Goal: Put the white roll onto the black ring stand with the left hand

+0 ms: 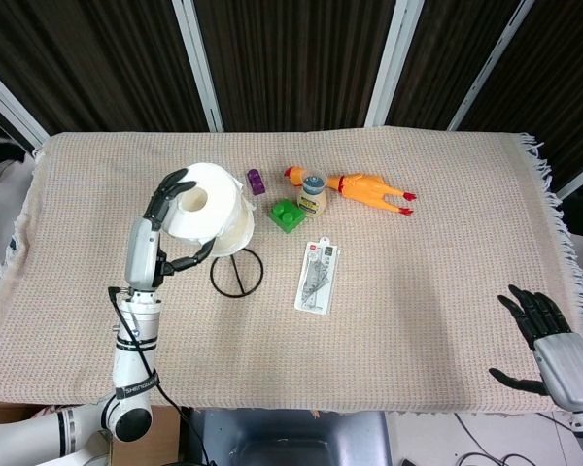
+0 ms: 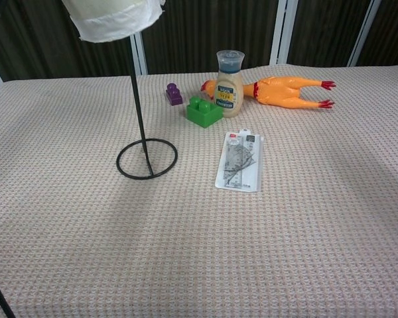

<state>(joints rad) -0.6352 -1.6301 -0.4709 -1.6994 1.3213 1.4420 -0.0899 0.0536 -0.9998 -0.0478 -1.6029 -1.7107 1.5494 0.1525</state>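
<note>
Aloft, the left hand (image 1: pixel 165 228) grips the white roll (image 1: pixel 209 209) over the black ring stand (image 1: pixel 236 273); the right hand (image 1: pixel 554 342) rests spread at the table edge (image 1: pixel 369 406).

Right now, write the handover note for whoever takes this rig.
Left hand: holds the roll in the air, over the top of the stand pole.
Right hand: open, holds nothing, at the table's near right edge.
Stand: upright on the cloth, ring base left of the packet.
Done: roll lifted and brought above the pole.
Left: whether the pole has entered the core cannot be told; lower the roll to the base, then release.
</note>
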